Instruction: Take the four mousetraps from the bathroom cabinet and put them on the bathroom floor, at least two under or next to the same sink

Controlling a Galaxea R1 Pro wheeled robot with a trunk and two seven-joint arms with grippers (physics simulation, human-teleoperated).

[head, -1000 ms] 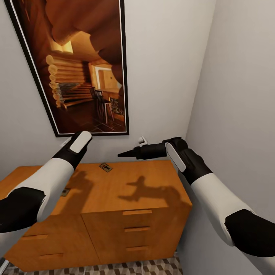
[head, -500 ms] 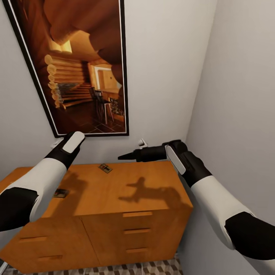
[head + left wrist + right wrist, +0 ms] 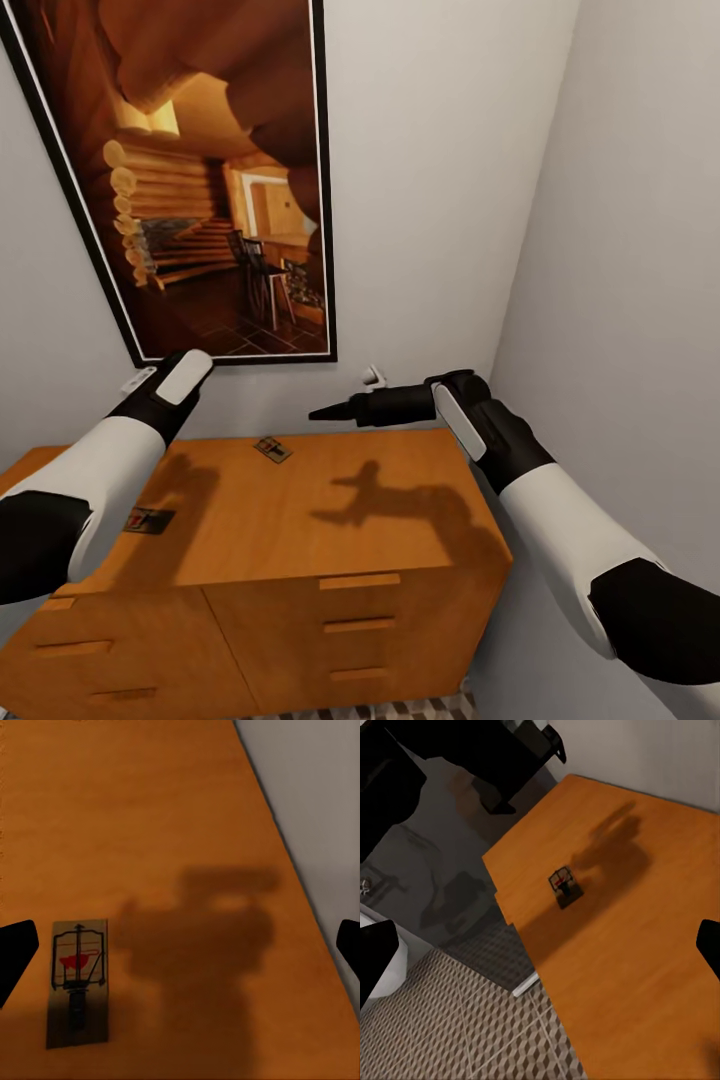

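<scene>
1. The low, wide orange-brown wooden cabinet with drawer fronts and slim handles stands in a corner between pale grey walls, under a tall black-framed picture of a log-cabin interior.
2. Two small flat tan wooden mousetraps with dark metal fittings lie on the cabinet top: one near the back edge, the other near the left front edge.
3. The left gripper hangs above the cabinet top; in the left wrist view its two black fingertips sit at opposite edges of the frame, spread wide, with nothing between them.
4. In that view the front-left mousetrap lies flat on the wood just beside one fingertip, off the midline between the fingers, with the gripper's shadow next to it.
5. In the head view the left arm's black-and-white wrist is raised over the left part of the cabinet, above and behind the front-left mousetrap.
6. The right gripper points leftward, held high above the front part of the cabinet, to the right of the rear mousetrap and clear of it.
7. The right wrist view shows its fingertips far apart and empty, one mousetrap well below on the cabinet top, and cube-patterned brown and beige floor tiles beside the cabinet.
</scene>
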